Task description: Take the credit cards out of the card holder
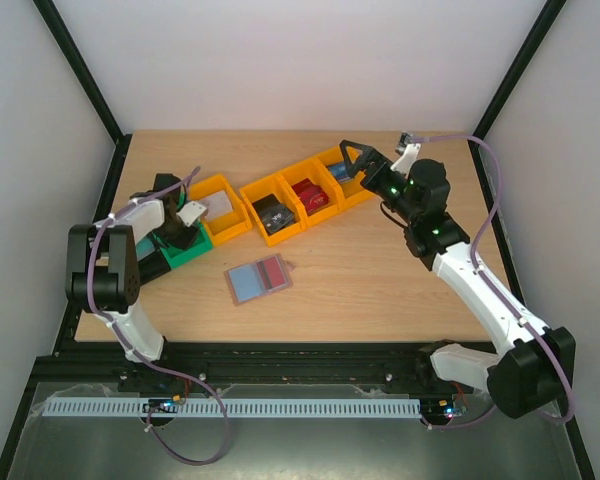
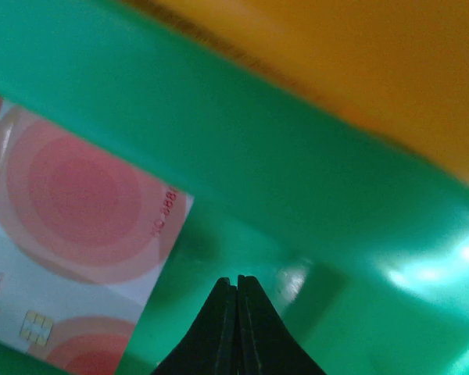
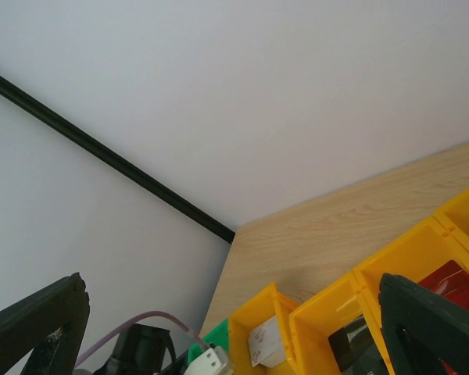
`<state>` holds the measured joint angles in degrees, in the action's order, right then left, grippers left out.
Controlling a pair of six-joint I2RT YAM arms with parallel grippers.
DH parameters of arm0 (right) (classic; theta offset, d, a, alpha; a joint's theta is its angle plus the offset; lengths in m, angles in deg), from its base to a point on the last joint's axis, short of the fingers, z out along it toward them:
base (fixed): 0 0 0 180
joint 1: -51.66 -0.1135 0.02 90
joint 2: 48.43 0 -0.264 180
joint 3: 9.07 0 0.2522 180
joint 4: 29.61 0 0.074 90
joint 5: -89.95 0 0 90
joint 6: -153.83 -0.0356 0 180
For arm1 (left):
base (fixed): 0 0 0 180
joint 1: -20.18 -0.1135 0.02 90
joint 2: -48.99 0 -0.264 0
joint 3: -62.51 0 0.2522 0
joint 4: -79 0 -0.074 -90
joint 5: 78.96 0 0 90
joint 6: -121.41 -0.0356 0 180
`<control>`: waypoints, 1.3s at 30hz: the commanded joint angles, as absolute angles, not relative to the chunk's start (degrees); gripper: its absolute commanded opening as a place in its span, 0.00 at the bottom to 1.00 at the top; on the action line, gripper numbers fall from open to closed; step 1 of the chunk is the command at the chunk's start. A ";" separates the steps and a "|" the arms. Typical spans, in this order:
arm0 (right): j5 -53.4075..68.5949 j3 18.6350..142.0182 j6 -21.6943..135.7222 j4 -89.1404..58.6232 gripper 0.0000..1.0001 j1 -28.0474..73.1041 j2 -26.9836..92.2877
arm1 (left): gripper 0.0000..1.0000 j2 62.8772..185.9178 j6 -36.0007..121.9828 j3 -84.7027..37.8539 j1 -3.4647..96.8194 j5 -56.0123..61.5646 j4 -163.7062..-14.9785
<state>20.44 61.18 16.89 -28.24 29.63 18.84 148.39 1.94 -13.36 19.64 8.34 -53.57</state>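
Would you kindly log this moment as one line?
left gripper: shut, empty, in green bin beside pink card | right gripper: open above orange bins | card holder: open on table

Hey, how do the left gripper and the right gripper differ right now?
The left gripper is shut, fingers pressed together; the right gripper stands wide open. The left gripper is low inside the green bin, beside a pink card; the right gripper is up over the row of orange bins. Shared: neither holds anything, and neither is at the card holder, which lies open on the table.
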 commanded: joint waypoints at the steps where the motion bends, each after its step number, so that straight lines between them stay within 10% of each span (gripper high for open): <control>1: 19.04 60.98 17.46 -27.30 0.99 29.92 17.12 | 0.02 151.55 3.37 -13.59 19.83 11.78 -55.73; 20: 18.15 60.84 18.28 -26.31 0.99 29.92 16.47 | 0.02 152.44 3.90 -13.87 17.79 17.42 -62.83; 26: 21.06 60.83 19.85 -22.65 0.99 29.93 17.68 | 0.02 143.17 4.84 -14.73 18.04 3.10 -59.90; 39: 17.68 60.05 26.68 -7.35 0.85 15.60 28.57 | 0.43 120.63 21.33 -10.37 21.66 -12.53 -59.06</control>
